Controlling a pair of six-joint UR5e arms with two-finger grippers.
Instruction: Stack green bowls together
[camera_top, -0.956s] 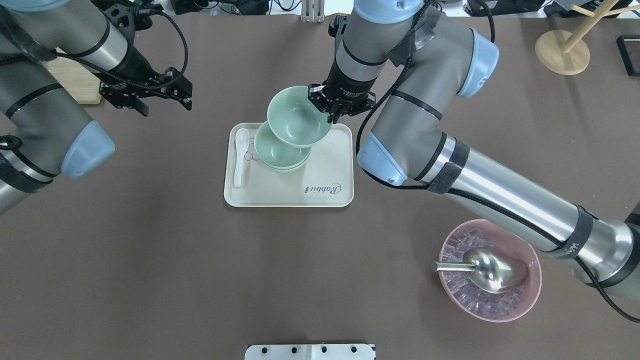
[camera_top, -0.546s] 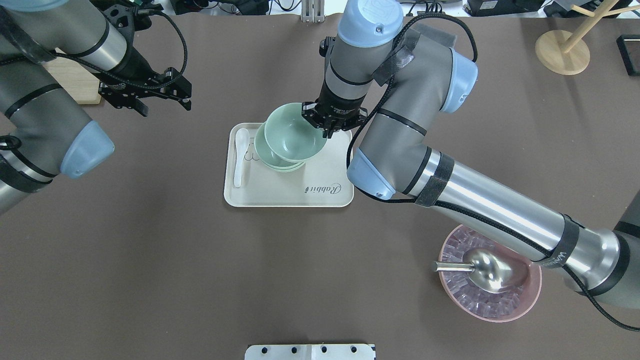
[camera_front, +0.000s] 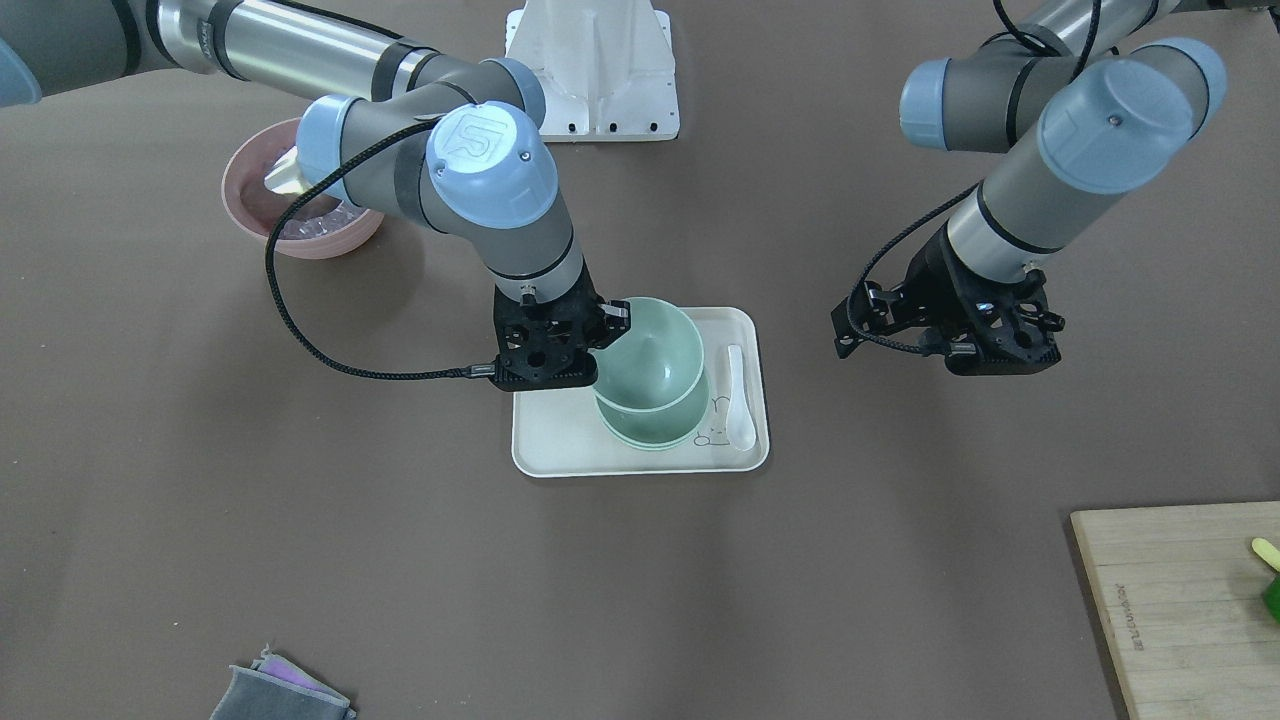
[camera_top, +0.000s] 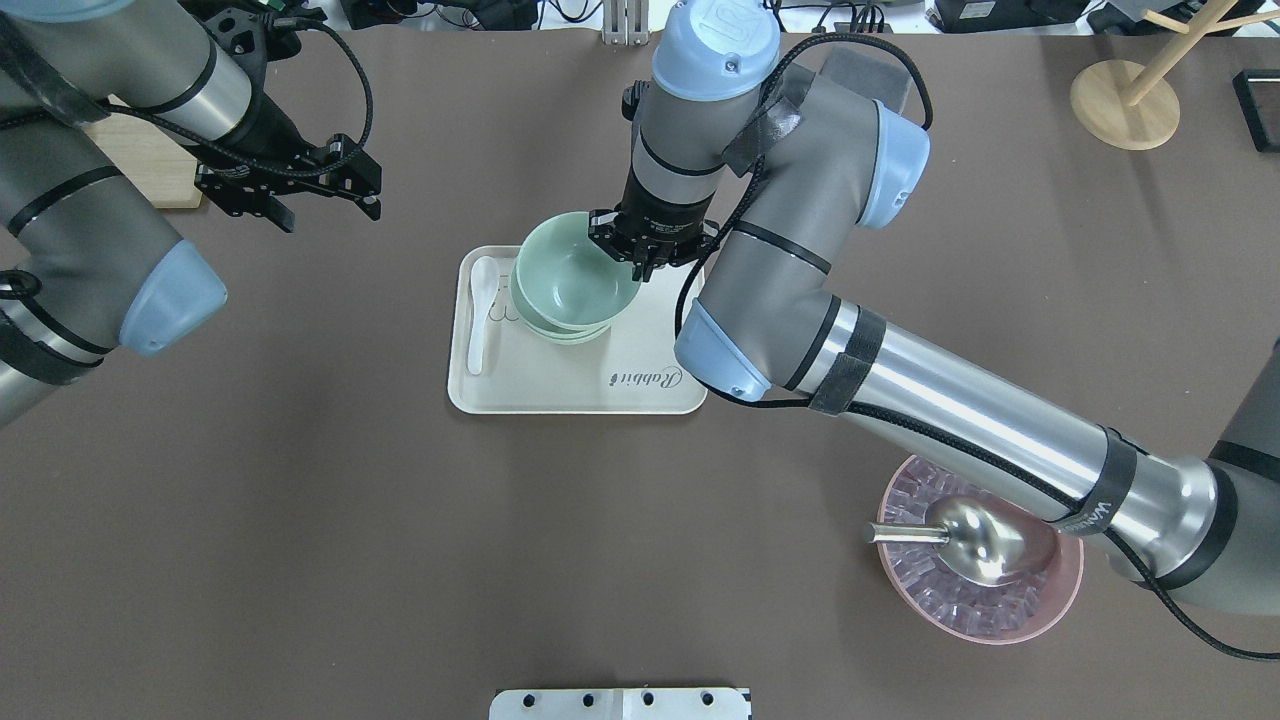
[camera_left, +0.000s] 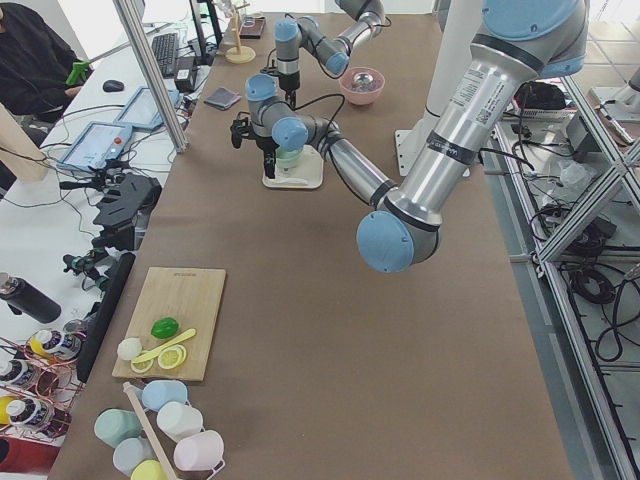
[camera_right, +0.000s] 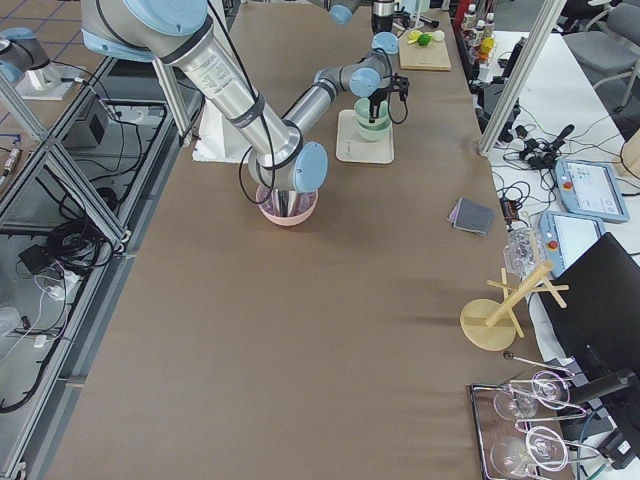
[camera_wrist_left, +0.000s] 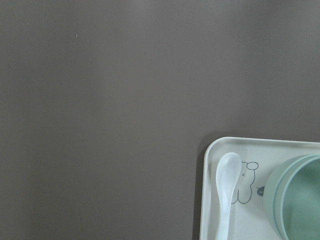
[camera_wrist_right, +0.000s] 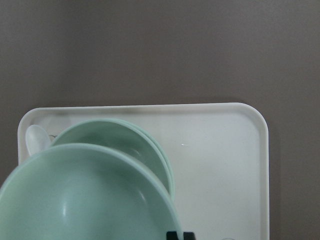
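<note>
My right gripper (camera_top: 640, 256) is shut on the rim of a pale green bowl (camera_top: 572, 276) and holds it slightly tilted, close over two other green bowls (camera_top: 566, 331) nested on the cream tray (camera_top: 600, 392). I cannot tell whether the held bowl touches them. In the front-facing view the right gripper (camera_front: 603, 338) holds the bowl (camera_front: 652, 352) over the stack (camera_front: 650, 436). The right wrist view shows the held bowl (camera_wrist_right: 85, 200) in front of the nested bowls (camera_wrist_right: 127, 141). My left gripper (camera_top: 330, 212) is open and empty, hovering over bare table left of the tray.
A white spoon (camera_top: 480, 312) lies along the tray's left side. A pink bowl (camera_top: 1062, 600) with a metal scoop (camera_top: 985, 540) stands front right. A wooden board (camera_front: 1180, 600), a wooden stand (camera_top: 1125, 105) and a grey cloth (camera_front: 280, 692) lie at the table's edges.
My right gripper has carried the green bowl left and down, so it now sits nearly centred over the nested bowls. The left arm has not moved.
</note>
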